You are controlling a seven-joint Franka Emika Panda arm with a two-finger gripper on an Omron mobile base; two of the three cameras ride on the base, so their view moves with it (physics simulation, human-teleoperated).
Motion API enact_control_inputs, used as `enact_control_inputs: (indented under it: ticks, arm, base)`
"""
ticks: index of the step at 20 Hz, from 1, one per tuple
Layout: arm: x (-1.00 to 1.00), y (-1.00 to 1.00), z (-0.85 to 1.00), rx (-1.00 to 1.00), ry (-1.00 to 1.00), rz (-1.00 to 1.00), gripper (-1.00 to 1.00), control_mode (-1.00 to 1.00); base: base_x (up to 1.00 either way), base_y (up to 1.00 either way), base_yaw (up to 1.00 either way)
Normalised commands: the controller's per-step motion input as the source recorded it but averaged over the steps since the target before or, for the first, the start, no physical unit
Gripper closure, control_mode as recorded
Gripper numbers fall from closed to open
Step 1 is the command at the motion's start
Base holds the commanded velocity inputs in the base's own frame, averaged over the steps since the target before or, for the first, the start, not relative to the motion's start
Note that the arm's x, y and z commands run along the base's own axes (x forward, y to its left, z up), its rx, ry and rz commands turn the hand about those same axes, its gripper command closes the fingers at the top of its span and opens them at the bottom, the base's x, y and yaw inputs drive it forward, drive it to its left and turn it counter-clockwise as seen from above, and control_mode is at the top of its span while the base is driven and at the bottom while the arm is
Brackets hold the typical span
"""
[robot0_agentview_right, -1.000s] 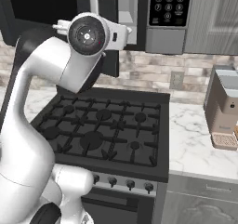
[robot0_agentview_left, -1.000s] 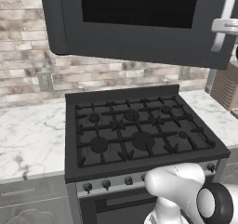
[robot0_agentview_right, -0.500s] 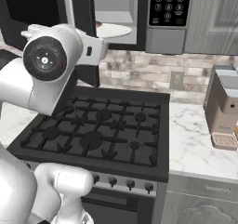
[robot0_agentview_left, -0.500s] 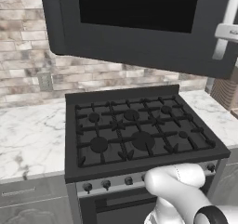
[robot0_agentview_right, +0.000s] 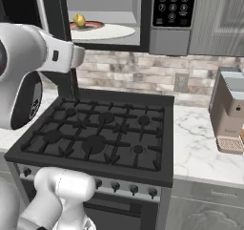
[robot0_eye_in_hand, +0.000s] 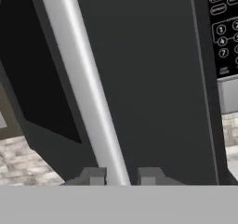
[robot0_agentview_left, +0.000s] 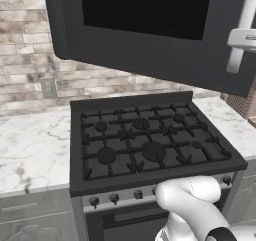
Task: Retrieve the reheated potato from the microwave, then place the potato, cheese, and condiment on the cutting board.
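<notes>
The end effector (robot0_eye_in_hand: 121, 175) is clenched on the handle (robot0_eye_in_hand: 86, 86) of the microwave (robot0_agentview_right: 157, 31) door: in the hand view its two tips sit either side of the silver bar, whose long axis runs up and away from them, tilted in that view. The door (robot0_agentview_left: 145, 30) stands partly open, so the cavity is exposed in the right base view. The potato (robot0_agentview_right: 79, 20) lies inside on the white turntable (robot0_agentview_right: 102, 31), toward its left rear, at a distance from the handle and deeper into the cavity. My judgement is that the coming move turns on this: the end effector must keep hold of the handle and pull the door further open.

Readable writing is limited to keypad (robot0_agentview_right: 172, 5) digits; 1, 4 and 7 show in the hand view. No brand is legible.
</notes>
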Motion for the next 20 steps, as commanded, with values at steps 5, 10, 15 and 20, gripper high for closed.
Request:
enact_control_inputs:
  ticks: [5,10,15,20]
  arm:
    - [-0.56,0.42,0.00,0.02,0.12,0.00,1.00,-1.00]
    - [-0.46,0.51,-0.07,0.02,0.05,-0.02,-1.00,-1.00]
    - [-0.16,0.27,-0.25,0.03,0.02,-0.05,-1.00,-1.00]
    - [-0.66,-0.34,0.00,0.21,0.00,-0.09,-1.00,-1.00]
  base:
    - [0.00,0.00,0.00]
    - [0.00,0.00,0.00]
    - [0.00,0.00,0.00]
    - [0.00,0.00,0.00]
